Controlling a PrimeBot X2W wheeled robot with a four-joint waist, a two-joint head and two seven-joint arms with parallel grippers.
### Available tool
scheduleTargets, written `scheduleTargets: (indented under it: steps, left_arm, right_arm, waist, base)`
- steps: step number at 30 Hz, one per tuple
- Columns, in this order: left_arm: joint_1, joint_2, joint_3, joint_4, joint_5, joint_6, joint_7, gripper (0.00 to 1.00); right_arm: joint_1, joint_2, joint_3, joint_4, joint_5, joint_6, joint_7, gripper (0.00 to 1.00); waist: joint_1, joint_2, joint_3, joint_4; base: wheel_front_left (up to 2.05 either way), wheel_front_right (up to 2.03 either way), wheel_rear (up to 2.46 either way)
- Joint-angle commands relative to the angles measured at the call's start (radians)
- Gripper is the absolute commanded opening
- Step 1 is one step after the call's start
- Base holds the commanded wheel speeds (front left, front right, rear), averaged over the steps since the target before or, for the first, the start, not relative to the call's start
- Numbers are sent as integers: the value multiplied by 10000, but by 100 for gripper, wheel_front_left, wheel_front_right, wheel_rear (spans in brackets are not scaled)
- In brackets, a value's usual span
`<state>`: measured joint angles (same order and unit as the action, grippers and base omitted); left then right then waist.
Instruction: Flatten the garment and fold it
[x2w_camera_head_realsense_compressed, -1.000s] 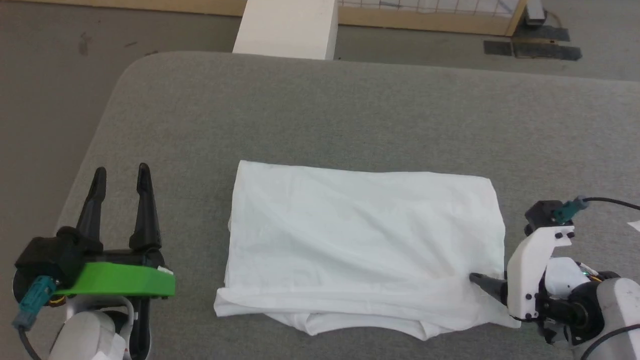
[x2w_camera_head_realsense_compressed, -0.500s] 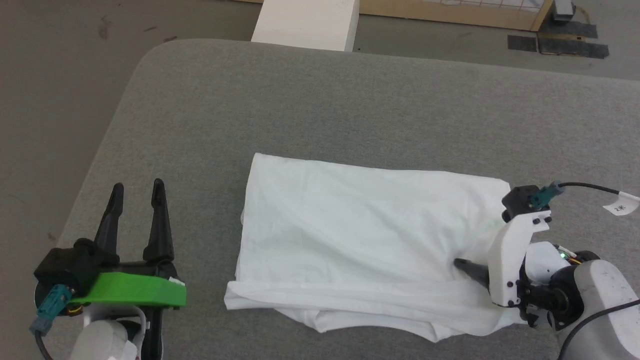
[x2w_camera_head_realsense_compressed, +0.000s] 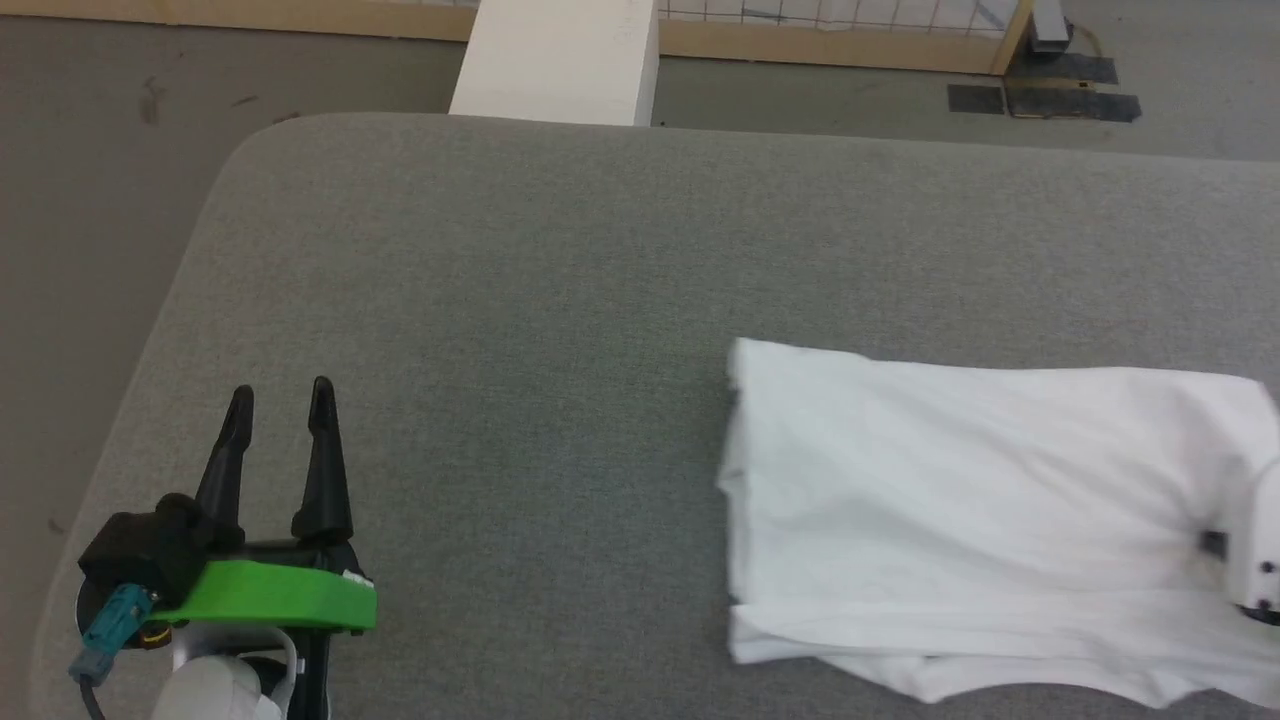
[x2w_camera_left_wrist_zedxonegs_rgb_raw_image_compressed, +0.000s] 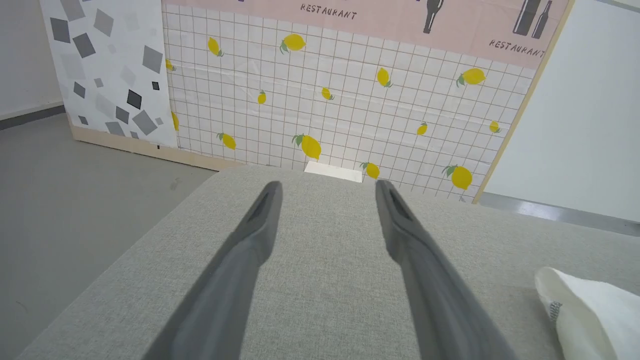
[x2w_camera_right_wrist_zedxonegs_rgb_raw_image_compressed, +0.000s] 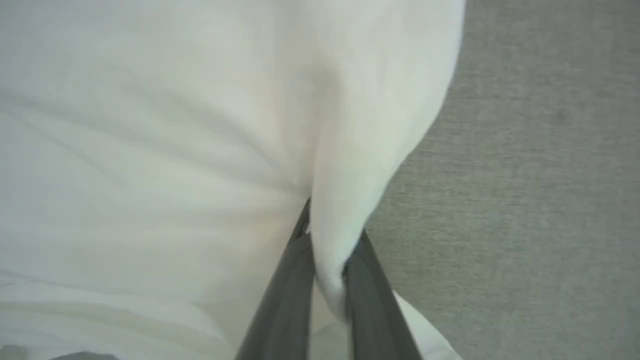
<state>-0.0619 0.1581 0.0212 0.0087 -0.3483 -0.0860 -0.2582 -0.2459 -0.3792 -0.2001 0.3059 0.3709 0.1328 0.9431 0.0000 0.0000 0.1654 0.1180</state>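
Right wrist view: right claw (x2w_camera_right_wrist_zedxonegs_rgb_raw_image_compressed: 330, 245) clamped narrow on a raised fold at the edge of the white shirt (x2w_camera_right_wrist_zedxonegs_rgb_raw_image_compressed: 150, 125), with the rest lying roughly flat and partly folded toward the right side of the grey table (x2w_camera_head_realsense_compressed: 450, 300). Left claw (x2w_camera_head_realsense_compressed: 281, 392) spread wide, holding nothing, hovering well apart from the cloth. Likely light, soft and limp, prone to sagging, creasing and dragging on the fabric tabletop, so best taken by a hem or corner through both layers, not mid-panel.
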Motion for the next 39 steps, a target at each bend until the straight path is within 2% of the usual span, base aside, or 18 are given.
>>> scheduleTargets:
  steps: [1, 6, 9, 12, 16, 21, 28, 39]
  left_arm:
    - [40, -32, 42, 0, 62, -52, -35, 100]
    - [125, -92, 105, -7, 107, -91, -35, 100]
    - [199, -126, 101, 6, 132, -121, -35, 100]
    - [301, -154, 155, -29, 140, -140, -35, 100]
    - [436, -195, 180, -45, 164, -158, -36, 100]
    - [452, -269, 184, -171, 220, -191, -36, 100]
    - [245, -360, 14, -125, 213, -280, -36, 100]
    - [125, -457, -133, 71, 147, -380, -36, 100]
  right_arm:
    - [49, -37, -332, 22, -406, -21, 58, 0]
    - [-61, 261, -668, -568, -1400, -21, 254, 0]
    - [75, 16, 265, -1396, -1607, -21, 475, 0]
    - [184, -317, 1209, -2472, -1361, -21, 733, 0]
    - [363, -659, 2292, -3993, -531, -21, 1602, 0]
    - [188, -522, 3308, -5144, 191, -21, 2205, 0]
    - [-652, 302, 4778, -4348, 335, -21, 1734, 0]
    - [-1516, 1057, 6018, -1593, 18, -21, 584, 0]
  waist:
    - [0, 0, -13, -65]
    - [0, 0, -104, -204]
    - [0, 0, -196, -268]
    - [0, 0, -296, -351]
    - [0, 0, -428, -430]
    - [0, 0, -441, -475]
    - [0, 0, -273, -105]
    - [0, 0, 78, 718]
  base:
    - [0, 0, 0]
    - [0, 0, 0]
    - [0, 0, 0]
    - [0, 0, 0]
    - [0, 0, 0]
    - [0, 0, 0]
    - [0, 0, 0]
    - [0, 0, 0]
